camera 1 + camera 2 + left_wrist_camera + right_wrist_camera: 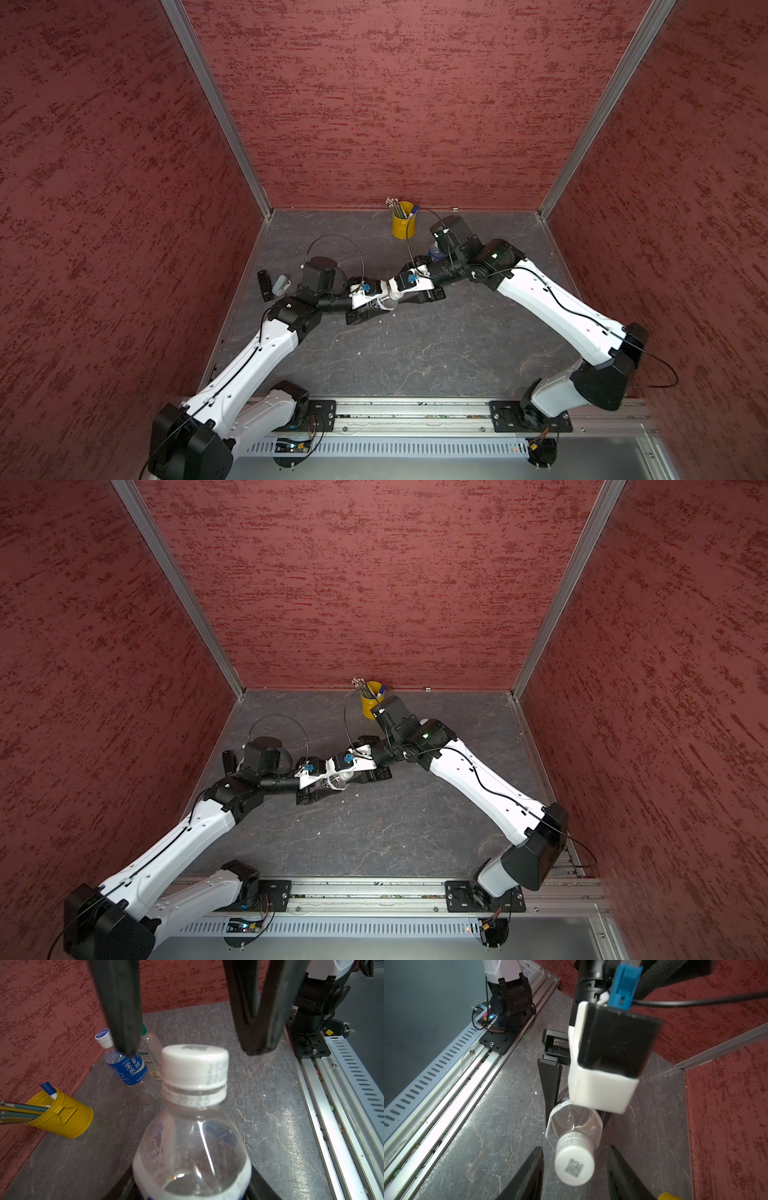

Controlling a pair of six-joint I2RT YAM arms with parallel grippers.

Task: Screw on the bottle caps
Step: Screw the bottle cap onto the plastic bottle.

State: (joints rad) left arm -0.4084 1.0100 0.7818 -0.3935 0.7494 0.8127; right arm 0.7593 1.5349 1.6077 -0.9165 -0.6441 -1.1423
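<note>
Fingers (pixel 529 1172) on your right gripper (pixel 575 1148) are spread either side of the white cap (pixel 574 1165), gaps showing, not touching it. That cap sits on the white-labelled bottle (pixel 574 1124), which your left gripper (pixel 374 306) has clamped round the body, mid-table (pixel 488 1126)

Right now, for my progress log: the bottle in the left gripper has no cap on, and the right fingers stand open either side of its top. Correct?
Not quite: a white cap sits on that bottle, as the right wrist view shows. The rest stands.
</note>
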